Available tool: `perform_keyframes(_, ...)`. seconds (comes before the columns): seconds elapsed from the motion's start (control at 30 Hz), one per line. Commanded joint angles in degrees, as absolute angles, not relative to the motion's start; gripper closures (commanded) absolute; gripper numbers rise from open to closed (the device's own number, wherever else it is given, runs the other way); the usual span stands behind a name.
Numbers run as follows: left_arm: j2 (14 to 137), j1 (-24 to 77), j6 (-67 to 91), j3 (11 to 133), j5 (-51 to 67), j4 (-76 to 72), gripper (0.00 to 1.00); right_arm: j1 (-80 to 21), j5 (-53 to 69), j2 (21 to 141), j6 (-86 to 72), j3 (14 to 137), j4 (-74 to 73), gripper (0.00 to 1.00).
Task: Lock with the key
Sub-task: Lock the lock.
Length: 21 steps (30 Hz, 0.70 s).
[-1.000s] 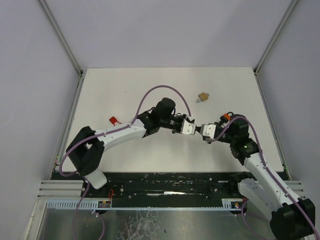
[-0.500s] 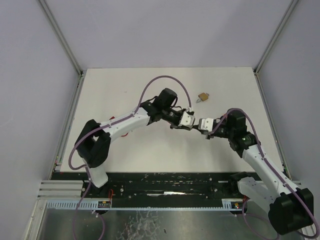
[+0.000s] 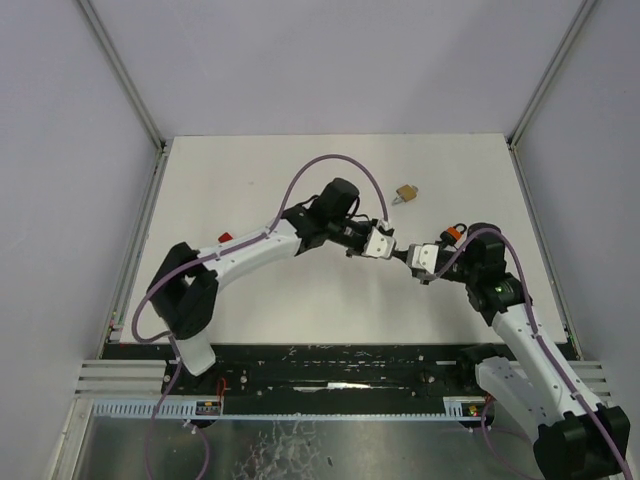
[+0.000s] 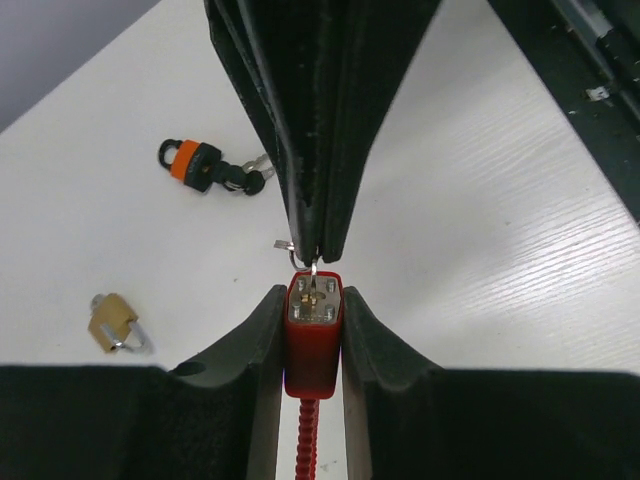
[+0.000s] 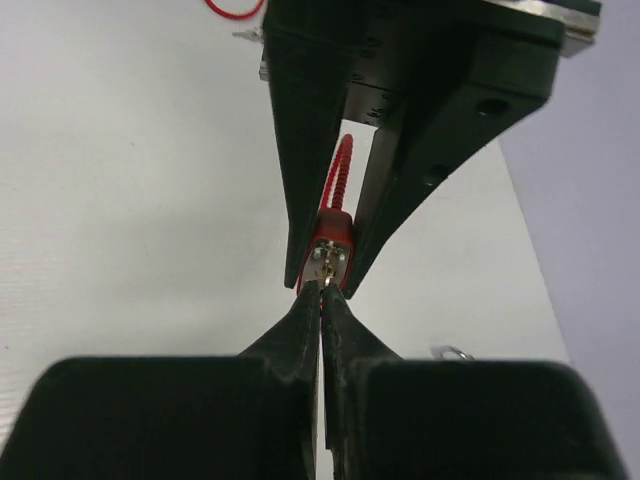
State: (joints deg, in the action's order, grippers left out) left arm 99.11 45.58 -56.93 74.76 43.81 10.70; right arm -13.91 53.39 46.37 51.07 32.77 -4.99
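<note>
Two grippers meet tip to tip | my left gripper point(image 4: 313, 305), partly closed, clamps the red lock point(image 4: 314, 350) | my right gripper point(image 5: 322, 300), pinched tight, holds the key point(image 4: 313, 272) at its end face | risk: off-axis twisting could slip the key free.
</note>
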Motion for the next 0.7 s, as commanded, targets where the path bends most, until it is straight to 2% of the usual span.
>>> perform_keyframes(0.0, 105.77, 42.60, -59.57, 83.08, 43.52, 27.86, 1.00, -14.51, 52.91, 43.66, 59.21, 33.23, -8.56, 1.00)
perform_keyframes(0.1, 106.92, 42.56, -60.85, 85.67, 44.35, 31.22, 1.00, -14.94, 49.09, 42.89, 63.89, 33.45, -10.91, 1.00)
perform_keyframes(0.17, 106.52, 42.52, -60.82, 85.89, 43.96, 31.12, 1.00, -14.91, 47.94, 42.67, 60.24, 34.40, -10.27, 1.00)
perform_keyframes(0.3, 103.64, 43.02, -58.43, 80.50, 39.15, 21.55, 1.00, -13.57, 52.80, 45.43, 52.15, 36.58, -10.01, 1.00)
perform_keyframes(0.43, 98.76, 43.15, -58.04, 73.87, 40.93, 13.24, 1.00, -12.39, 54.20, 46.00, 48.01, 36.11, -7.38, 1.00)
perform_keyframes(0.67, 99.18, 43.12, -57.57, 73.73, 40.70, 13.02, 1.00, -9.49, 61.63, 45.16, 45.04, 37.46, -8.64, 1.00)
